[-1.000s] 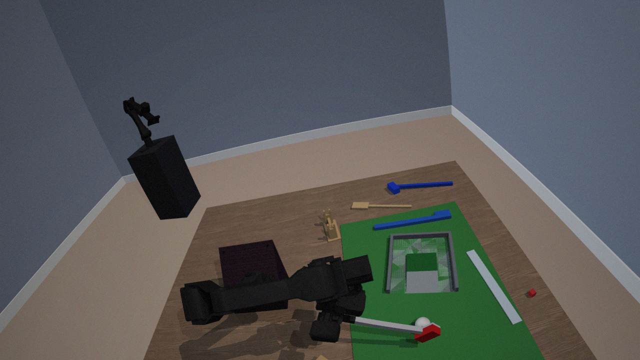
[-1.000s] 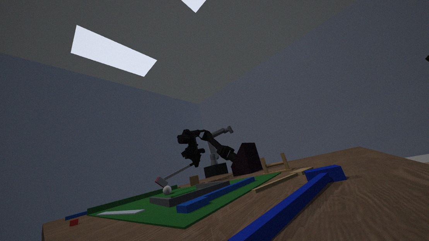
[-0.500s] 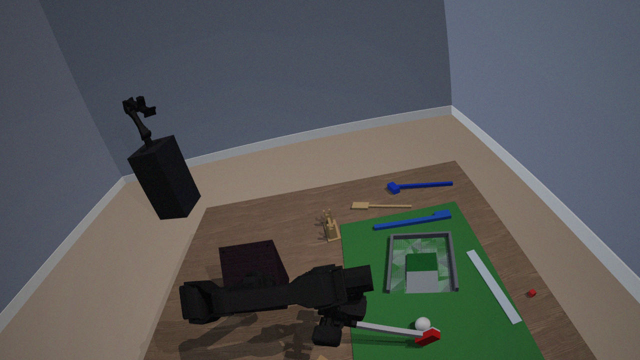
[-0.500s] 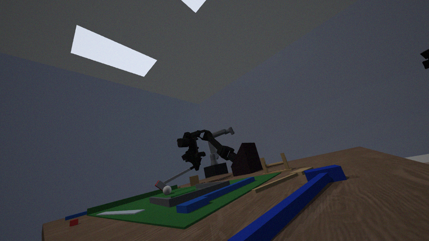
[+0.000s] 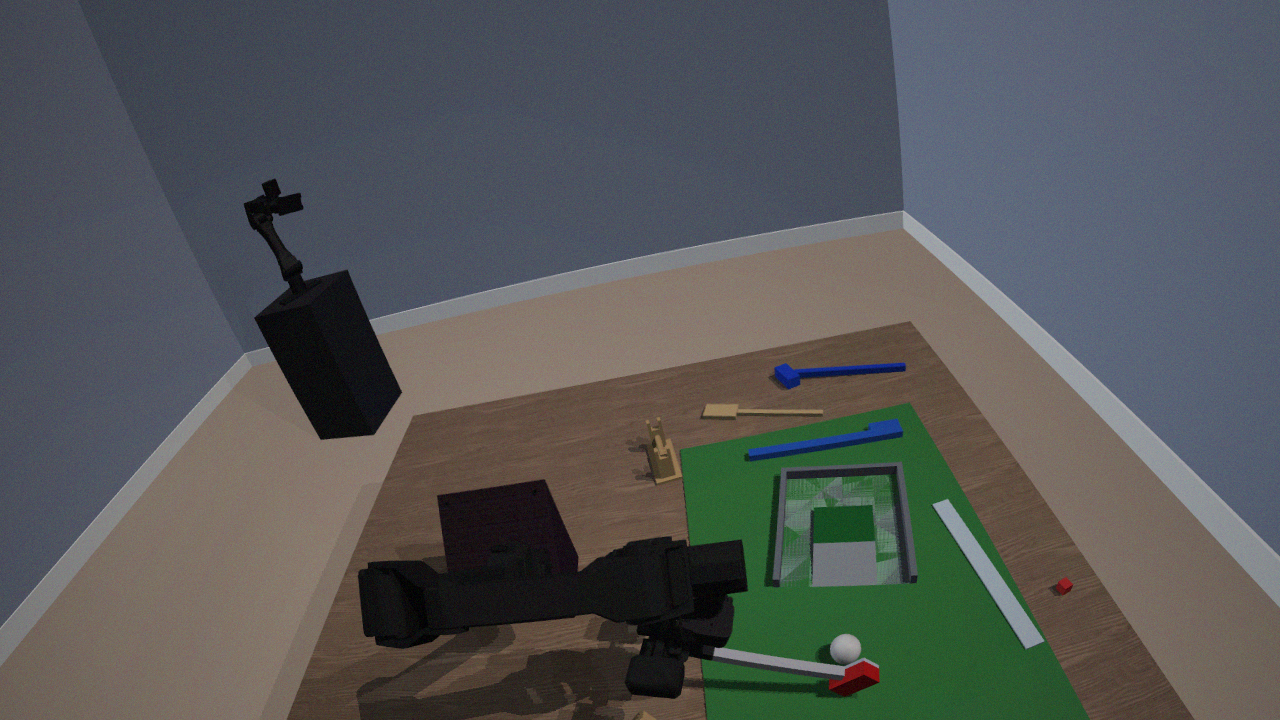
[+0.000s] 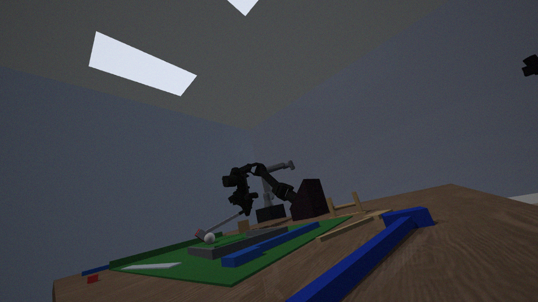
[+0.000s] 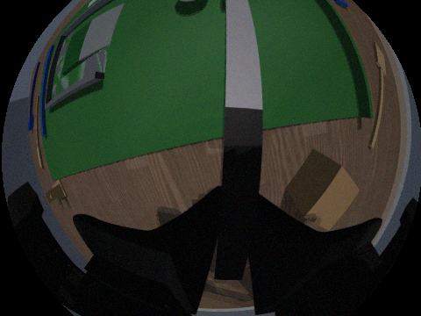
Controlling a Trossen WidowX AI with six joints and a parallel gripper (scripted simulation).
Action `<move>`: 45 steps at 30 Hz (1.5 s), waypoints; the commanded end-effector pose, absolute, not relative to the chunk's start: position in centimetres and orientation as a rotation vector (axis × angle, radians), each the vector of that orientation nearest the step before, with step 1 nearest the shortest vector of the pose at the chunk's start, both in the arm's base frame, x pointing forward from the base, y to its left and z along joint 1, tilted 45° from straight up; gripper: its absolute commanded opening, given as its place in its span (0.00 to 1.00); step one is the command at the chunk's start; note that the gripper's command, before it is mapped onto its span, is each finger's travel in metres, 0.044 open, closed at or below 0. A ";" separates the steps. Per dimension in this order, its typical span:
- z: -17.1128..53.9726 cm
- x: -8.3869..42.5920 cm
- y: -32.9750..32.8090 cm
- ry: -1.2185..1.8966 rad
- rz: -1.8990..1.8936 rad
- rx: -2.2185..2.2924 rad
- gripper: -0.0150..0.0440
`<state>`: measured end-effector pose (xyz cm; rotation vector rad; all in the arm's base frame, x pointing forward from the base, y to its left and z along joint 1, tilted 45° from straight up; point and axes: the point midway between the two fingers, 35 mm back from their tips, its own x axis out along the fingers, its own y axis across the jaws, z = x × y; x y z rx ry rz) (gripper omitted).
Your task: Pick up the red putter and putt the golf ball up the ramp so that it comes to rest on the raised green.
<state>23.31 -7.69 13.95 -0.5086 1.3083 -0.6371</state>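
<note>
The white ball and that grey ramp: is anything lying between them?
Nothing lies there. In the top view only bare green mat separates the golf ball from the ramp. The red putter head sits on the ball's other side.
</note>
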 end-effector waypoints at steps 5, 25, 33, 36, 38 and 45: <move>14.4 23.3 -8.2 1.305 -0.638 -0.507 0.25; 10.0 25.1 -3.8 1.312 -0.625 -0.498 0.25; 6.5 24.9 0.0 1.303 -0.634 -0.508 0.25; 6.8 24.9 0.4 1.303 -0.633 -0.508 0.25; 7.3 24.8 0.9 1.304 -0.632 -0.507 0.25; 9.8 24.4 3.3 1.305 -0.630 -0.506 0.25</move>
